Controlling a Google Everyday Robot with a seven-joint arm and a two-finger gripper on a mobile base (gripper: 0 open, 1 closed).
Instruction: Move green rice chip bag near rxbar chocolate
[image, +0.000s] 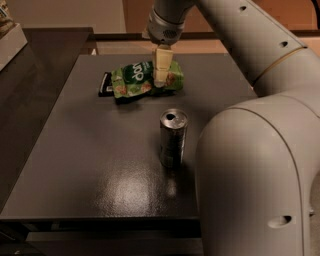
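Over the green rice chip bag (135, 82) right of its middle, my gripper (162, 75) sits in the upper centre of the frame, wide open above the crinkled foil. The bag rests on the dark table (100, 165), its left edge against the rxbar chocolate (105, 84). A silver can (173, 137) stands upright near centre frame, apart from both.

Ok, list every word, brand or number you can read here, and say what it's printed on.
Green bag: big white letters on a dark round logo, too blurred and tilted to read with confidence.
Black bar, at the bag's left end: any print is too small to read.
Silver can: no readable label.
Gripper, over the bag's right part: no markings visible.
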